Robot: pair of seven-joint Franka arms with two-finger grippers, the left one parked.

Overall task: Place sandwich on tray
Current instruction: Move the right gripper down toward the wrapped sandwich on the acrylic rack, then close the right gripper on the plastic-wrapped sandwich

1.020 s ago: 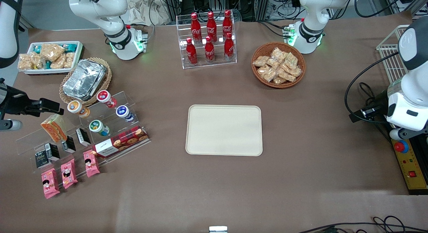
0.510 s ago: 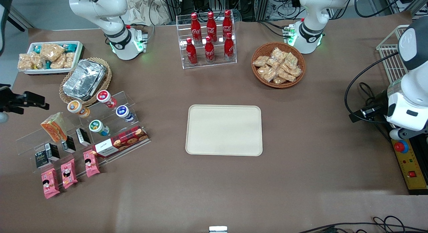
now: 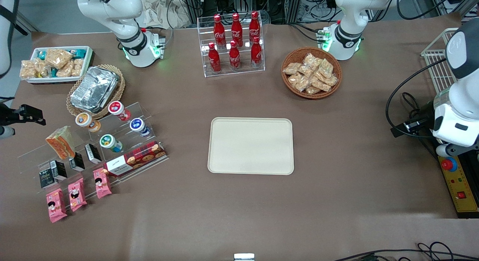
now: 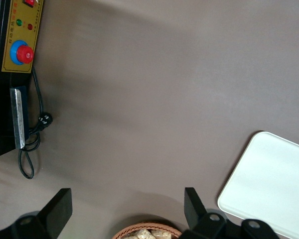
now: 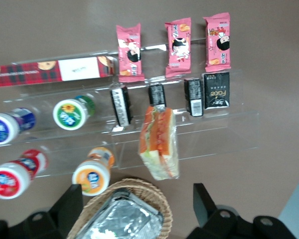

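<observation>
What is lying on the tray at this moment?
Nothing: the tray is bare. The sandwich sits on the clear shelf rack; the gripper, jaws open, hangs above the table near it.

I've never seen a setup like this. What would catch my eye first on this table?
Probably the large cream-beige rectangular tray lying bare mid-table, with six red cola bottles in a clear rack farther from the front camera. Toward the working arm's end, a clear stepped shelf holds a wrapped triangular sandwich with orange and green filling, above three pink snack packets. The gripper, open, hovers beside that shelf, apart from the sandwich.
</observation>
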